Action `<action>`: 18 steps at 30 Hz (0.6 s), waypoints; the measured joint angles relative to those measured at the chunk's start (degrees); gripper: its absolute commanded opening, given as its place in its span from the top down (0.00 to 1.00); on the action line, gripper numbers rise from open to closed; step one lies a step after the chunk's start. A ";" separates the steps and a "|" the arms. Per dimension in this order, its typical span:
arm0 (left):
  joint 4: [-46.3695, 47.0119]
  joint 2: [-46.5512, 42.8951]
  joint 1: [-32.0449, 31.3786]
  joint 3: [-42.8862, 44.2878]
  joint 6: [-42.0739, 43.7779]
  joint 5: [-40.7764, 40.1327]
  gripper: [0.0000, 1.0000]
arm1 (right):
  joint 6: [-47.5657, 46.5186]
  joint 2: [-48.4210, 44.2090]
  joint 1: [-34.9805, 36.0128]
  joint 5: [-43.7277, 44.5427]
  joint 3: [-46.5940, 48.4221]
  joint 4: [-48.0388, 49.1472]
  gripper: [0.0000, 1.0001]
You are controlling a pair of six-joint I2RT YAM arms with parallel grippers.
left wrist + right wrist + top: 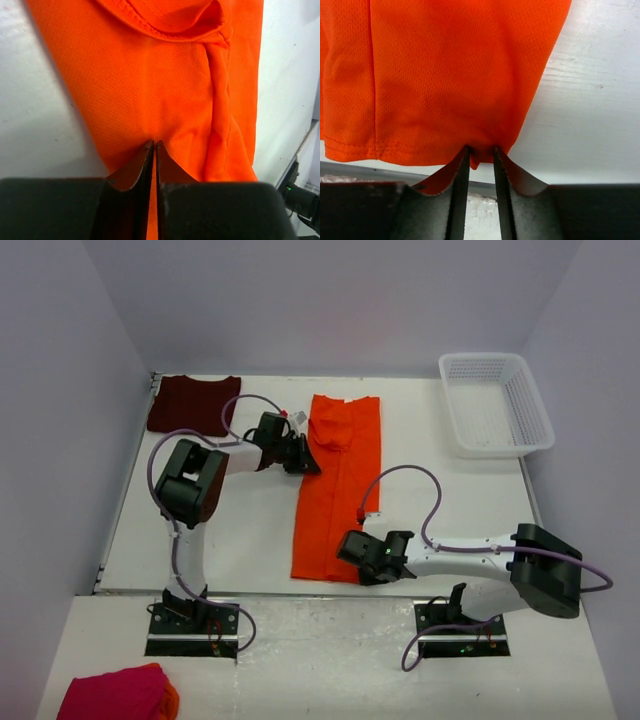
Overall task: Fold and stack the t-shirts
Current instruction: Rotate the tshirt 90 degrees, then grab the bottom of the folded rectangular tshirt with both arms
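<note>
The orange t-shirt (335, 490) lies folded into a long narrow strip down the middle of the table, collar end far. My left gripper (300, 455) sits at its upper left edge. In the left wrist view that gripper (155, 144) is shut, with nothing pinched between its jaws. My right gripper (350, 545) is at the strip's near right corner. In the right wrist view its jaws (481, 148) stand apart, and a small nub of the hem (445, 75) hangs loose between the tips. The maroon t-shirt (193, 403) lies flat at the far left.
A white plastic basket (500, 448) stands at the far right. A pink-red cloth bundle (115, 692) lies off the table at the near left. White walls close in the table on three sides. The table's near edge runs just in front of the orange hem.
</note>
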 measured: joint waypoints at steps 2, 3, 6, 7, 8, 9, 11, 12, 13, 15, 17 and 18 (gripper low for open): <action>-0.55 -1.53 -1.27 -0.94 0.37 -2.21 0.87 | -0.76 0.00 -0.09 0.76 0.46 -0.76 0.59; -1.44 -2.56 -1.97 -1.44 0.48 -4.02 0.81 | -1.14 -0.07 -0.09 1.27 1.03 -1.29 0.57; -4.81 -6.32 -4.09 -2.71 1.55 -10.51 0.71 | -2.16 -0.42 -0.17 2.82 3.82 -3.72 0.54; -6.21 -7.67 -4.76 -2.91 1.84 -12.63 0.68 | -2.34 -0.74 -0.17 3.28 5.03 -4.59 0.53; -7.52 -9.18 -5.35 -2.99 2.03 -14.38 0.66 | -2.45 -1.20 -0.17 3.89 5.99 -5.25 0.53; -8.50 -10.67 -5.86 -2.99 2.12 -15.98 0.63 | -2.45 -1.95 -0.17 4.22 6.82 -5.81 0.53; -9.84 -13.29 -6.23 -2.99 2.49 -18.40 0.60 | -2.32 -4.00 -0.17 5.03 7.72 -7.34 0.53; -10.25 -14.27 -6.23 -2.99 2.71 -19.34 0.59 | -2.10 -5.22 -0.17 5.38 7.82 -8.09 0.53; -10.58 -15.04 -6.21 -2.99 2.93 -20.22 0.59 | -1.86 -6.64 -0.17 5.46 7.82 -9.07 0.53; -10.99 -15.61 -6.14 -2.91 3.39 -21.97 0.58 | -1.33 -9.53 -0.20 5.42 7.69 -10.67 0.53; -12.26 -15.39 -6.14 -2.84 3.80 -23.21 0.58 | -0.63 -12.61 -0.17 5.18 6.84 -11.15 0.53; -12.83 -15.17 -6.14 -2.84 3.98 -23.56 0.58 | -0.31 -14.12 -0.11 5.01 6.19 -11.28 0.53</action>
